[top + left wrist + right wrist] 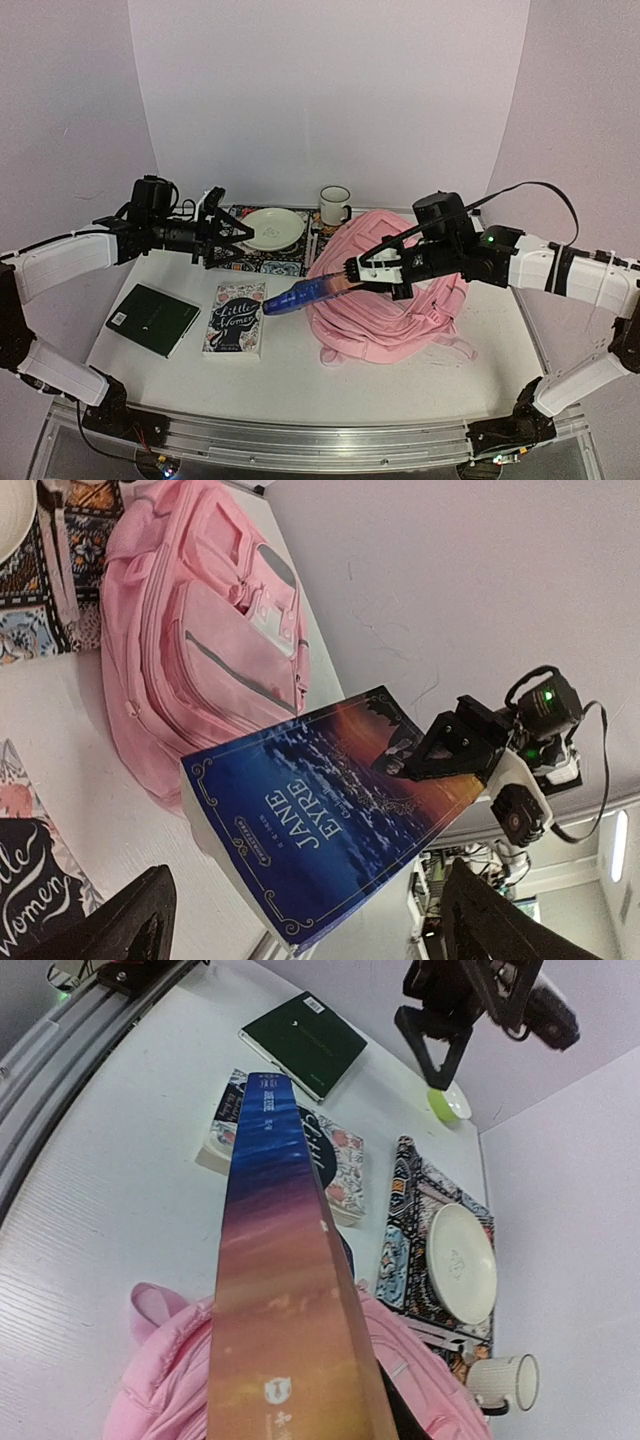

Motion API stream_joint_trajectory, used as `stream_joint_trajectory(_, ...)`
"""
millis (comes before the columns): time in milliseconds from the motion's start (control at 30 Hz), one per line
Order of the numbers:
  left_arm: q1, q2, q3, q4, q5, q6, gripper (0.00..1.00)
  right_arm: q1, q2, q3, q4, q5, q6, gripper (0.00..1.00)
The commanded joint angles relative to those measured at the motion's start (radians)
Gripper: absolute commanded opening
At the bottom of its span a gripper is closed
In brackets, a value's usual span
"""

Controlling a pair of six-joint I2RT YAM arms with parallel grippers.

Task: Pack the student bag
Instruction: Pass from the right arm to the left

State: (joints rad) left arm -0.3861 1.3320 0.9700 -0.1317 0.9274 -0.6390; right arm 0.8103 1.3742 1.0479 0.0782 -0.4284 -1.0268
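Observation:
My right gripper (352, 272) is shut on one end of a blue and orange "Jane Eyre" book (300, 296). The book juts out level to the left, above the table, beside the student bag (385, 310), a big pink backpack lying flat. In the left wrist view the book's cover (330, 820) faces me, with the right gripper (420, 755) clamped on its far end and the bag (200, 630) behind. Its spine (280, 1260) fills the right wrist view. My left gripper (228, 238) stands open and empty to the left of the book, apart from it.
A "Little Women" book (236, 318) and a dark green book (153, 318) lie flat at front left. Behind them a patterned placemat (265, 262) carries a white plate (273, 228), with a white mug (335, 205) beside it. White walls close in the back and sides.

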Motion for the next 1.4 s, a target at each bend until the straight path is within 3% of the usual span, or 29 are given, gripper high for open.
stream_joint_trajectory(0, 0.013, 0.037, -0.025, 0.026, 0.036, -0.119, 0.94, 0.009, -0.077, 0.004, 0.411, 0.058, -0.086, 0.0)
stream_joint_trajectory(467, 0.012, 0.06, -0.095, 0.292, 0.177, -0.36, 0.99, 0.082, -0.002, -0.064, 0.788, 0.081, -0.164, 0.0)
stream_joint_trajectory(933, -0.04, 0.055, -0.146, 0.309, 0.193, -0.452, 0.98, 0.109, 0.053, -0.089, 0.988, 0.11, -0.229, 0.0)
stream_joint_trajectory(1067, -0.041, 0.051, -0.135, 0.346, 0.181, -0.487, 0.92, 0.116, 0.048, -0.103, 1.008, 0.085, -0.187, 0.0)
stream_joint_trajectory(1367, -0.041, 0.066, -0.159, 0.575, 0.139, -0.693, 0.67, 0.136, 0.011, -0.15, 1.019, 0.056, -0.14, 0.0)
